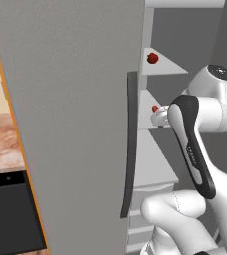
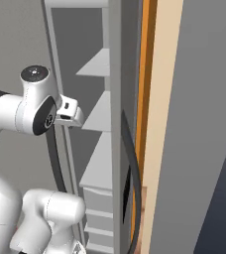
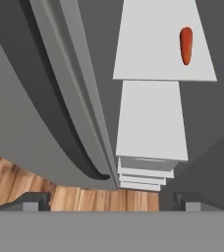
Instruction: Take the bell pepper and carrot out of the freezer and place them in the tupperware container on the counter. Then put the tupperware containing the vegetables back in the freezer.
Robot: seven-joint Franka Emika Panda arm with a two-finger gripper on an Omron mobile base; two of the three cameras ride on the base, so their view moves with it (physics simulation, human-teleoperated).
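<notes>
The freezer (image 1: 75, 99) stands with its grey door swung open, and its dark curved handle (image 1: 130, 149) faces me. A red bell pepper (image 1: 153, 58) sits on an upper pale shelf. One shelf below lies the small orange-red carrot (image 1: 155, 108), which the hand view shows as a long piece (image 3: 185, 45) far ahead on its shelf. My gripper (image 1: 160, 117) is still in front of the freezer, well short of that shelf and the carrot. It is open with nothing between the fingertips (image 3: 35, 201). The right base view has the gripper (image 2: 77, 115) at the freezer opening. The tupperware container is out of view.
The pinkish-brown counter (image 1: 3, 144) lies left of the open door, over a black dishwasher front (image 1: 8, 219). An orange cabinet edge (image 2: 145, 74) and a beige wall run beside the freezer. More shelves and drawers (image 3: 148, 172) sit below, above a wooden floor (image 3: 84, 197).
</notes>
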